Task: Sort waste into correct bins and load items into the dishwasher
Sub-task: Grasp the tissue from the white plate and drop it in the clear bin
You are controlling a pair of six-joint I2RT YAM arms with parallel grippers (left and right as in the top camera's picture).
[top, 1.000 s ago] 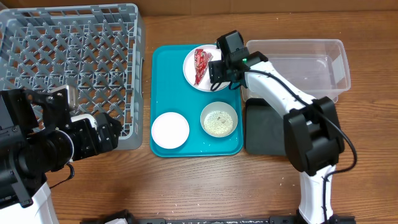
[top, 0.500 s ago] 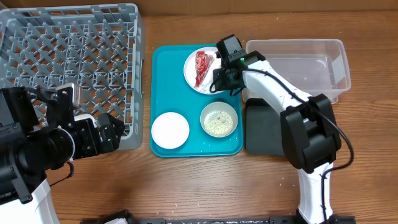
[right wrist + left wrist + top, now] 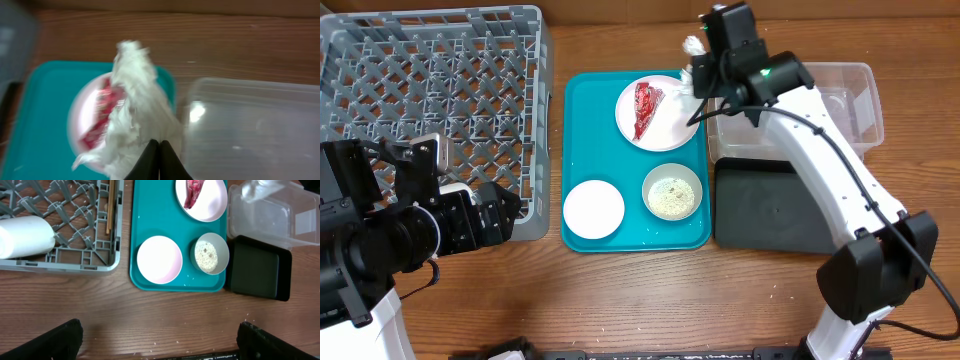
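My right gripper [image 3: 160, 155] is shut on a crumpled white tissue [image 3: 137, 105], which hangs in the air above the right rim of the white plate [image 3: 660, 125], beside the clear plastic bin [image 3: 820, 110]. In the overhead view the tissue [image 3: 693, 45] shows at the right gripper [image 3: 700, 70]. A red wrapper [image 3: 645, 105] lies on that plate. The teal tray [image 3: 580, 150] also carries a bowl of crumbs [image 3: 672, 192] and a small white dish [image 3: 593, 209]. My left gripper [image 3: 160, 340] hangs open over bare wood near the table's front, holding nothing.
A grey dish rack [image 3: 430, 90] fills the back left, with a white cup [image 3: 25, 237] and chopsticks [image 3: 110, 205] in it. A black bin [image 3: 765, 205] sits right of the tray, in front of the clear bin. Crumbs dot the wood at the front.
My right gripper shut on the tissue at the plate and lifted it up and back toward the clear bin. The left arm has stayed put.
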